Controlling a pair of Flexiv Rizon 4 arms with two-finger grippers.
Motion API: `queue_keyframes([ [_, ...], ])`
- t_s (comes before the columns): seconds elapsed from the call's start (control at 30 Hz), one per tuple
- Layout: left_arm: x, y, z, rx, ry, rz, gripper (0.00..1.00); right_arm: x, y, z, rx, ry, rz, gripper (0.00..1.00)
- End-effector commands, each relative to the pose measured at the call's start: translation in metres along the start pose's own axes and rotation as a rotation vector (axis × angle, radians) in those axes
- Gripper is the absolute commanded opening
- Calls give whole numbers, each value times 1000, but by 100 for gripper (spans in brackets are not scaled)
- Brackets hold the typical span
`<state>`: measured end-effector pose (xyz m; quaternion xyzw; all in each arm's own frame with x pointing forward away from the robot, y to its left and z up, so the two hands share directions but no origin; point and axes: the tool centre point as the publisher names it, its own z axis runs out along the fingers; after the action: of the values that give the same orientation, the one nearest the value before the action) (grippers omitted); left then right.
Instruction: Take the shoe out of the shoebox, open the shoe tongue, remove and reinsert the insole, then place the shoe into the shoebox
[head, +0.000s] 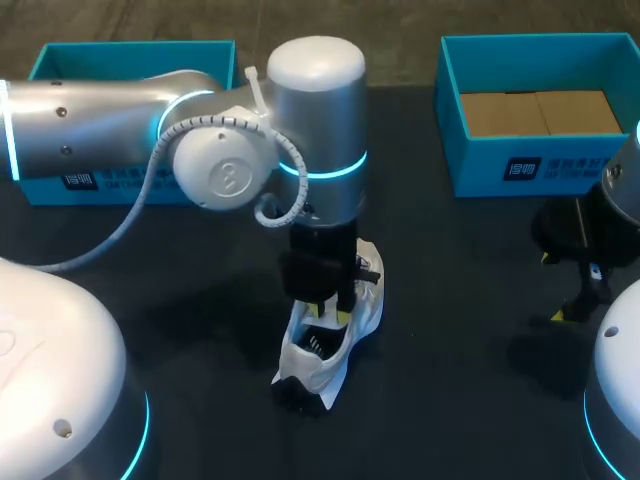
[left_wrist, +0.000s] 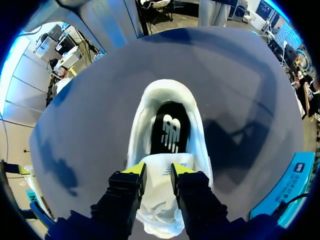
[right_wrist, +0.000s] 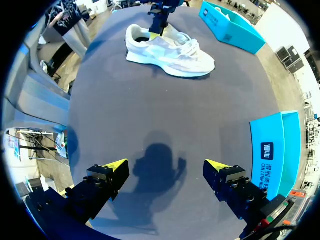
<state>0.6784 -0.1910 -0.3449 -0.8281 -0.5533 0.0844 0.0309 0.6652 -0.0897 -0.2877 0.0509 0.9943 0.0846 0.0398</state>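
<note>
A white sneaker stands on the dark table, near the middle, its heel toward the front edge. In the left wrist view its black insole with a white logo lies inside the shoe. My left gripper comes down over the shoe's opening, and the white tongue lies beneath its fingertips. My right gripper hangs open over bare table at the right, far from the shoe, nothing between its fingers.
A teal shoebox with brown cardboard inside stands at the back right, close to my right arm. A second teal box stands at the back left, partly hidden behind my left arm.
</note>
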Motion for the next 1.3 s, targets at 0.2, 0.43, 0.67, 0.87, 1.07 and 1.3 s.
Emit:
queue_keyframes([
  [0.2,10,-18,-38,-30,-32,-45,35,2,-1,0,-1,-3,-1,100],
  [0.43,23,-41,-62,9,-61,-248,58,2,-1,0,-1,-3,-1,100],
  [0.67,24,-63,-60,86,-58,-609,100,2,-1,0,-1,-3,-1,100],
  [0.87,20,-78,-59,-97,59,-716,100,2,-1,0,-1,-3,-1,100],
  [1.07,20,-78,-59,-97,59,-716,100,2,-1,0,-1,-3,-1,100],
  [1.3,15,-86,-51,-63,43,-893,100,2,-1,0,-1,-3,-1,100],
])
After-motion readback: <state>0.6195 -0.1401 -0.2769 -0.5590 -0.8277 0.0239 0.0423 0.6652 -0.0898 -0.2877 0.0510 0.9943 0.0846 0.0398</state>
